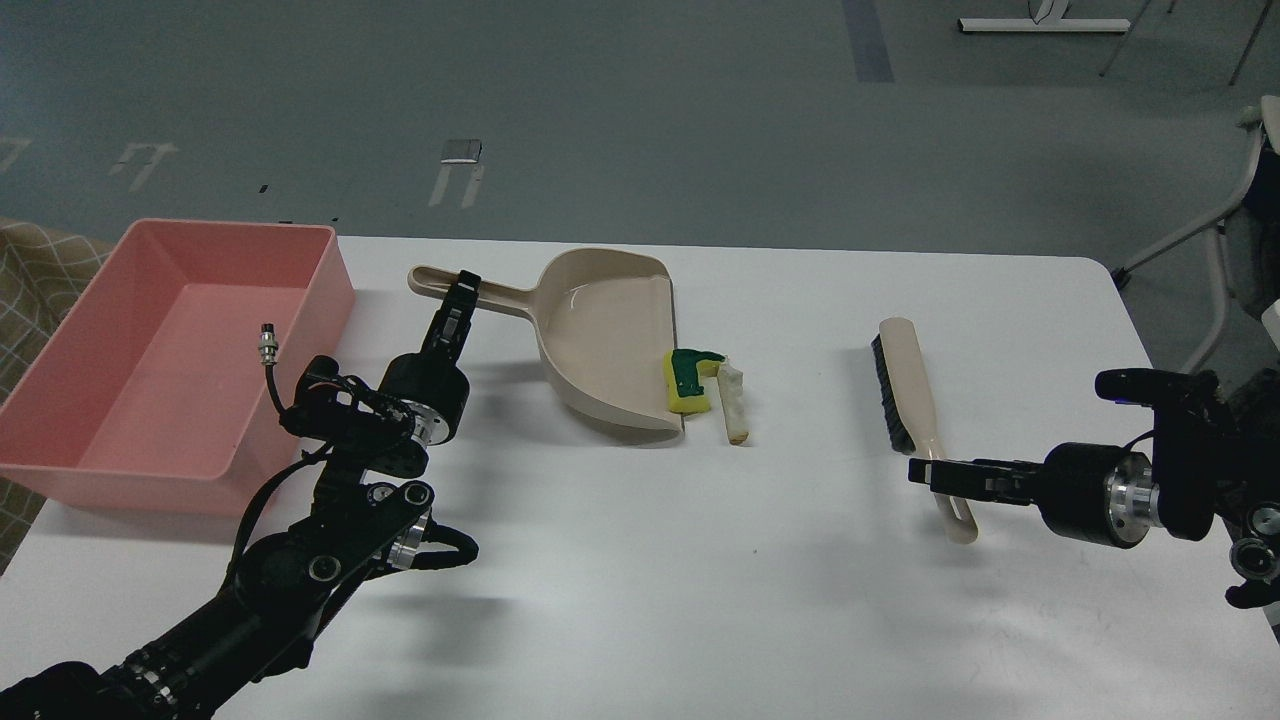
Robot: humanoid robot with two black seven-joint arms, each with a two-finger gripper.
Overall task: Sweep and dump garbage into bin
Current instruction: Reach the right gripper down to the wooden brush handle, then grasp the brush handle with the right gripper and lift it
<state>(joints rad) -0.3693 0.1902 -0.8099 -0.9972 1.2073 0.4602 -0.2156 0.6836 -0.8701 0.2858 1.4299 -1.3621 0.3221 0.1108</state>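
Observation:
The yellow sponge piece with a green top (686, 387) and the whitish bread-like wedge (735, 405) lie side by side at the open lip of the beige dustpan (600, 340). The pink bin (150, 370) stands at the table's left edge, with nothing in it. My left gripper (463, 297) is shut on the dustpan's handle. My right gripper (925, 471) reaches in from the right and sits at the handle of the beige brush (905, 385). Its fingers show side-on, so I cannot tell whether they are open or shut.
The white table (700, 580) ends just behind the dustpan and bin. The brush lies lengthwise right of the scraps, black bristles facing left. A chair frame (1230, 230) stands off the table's right edge.

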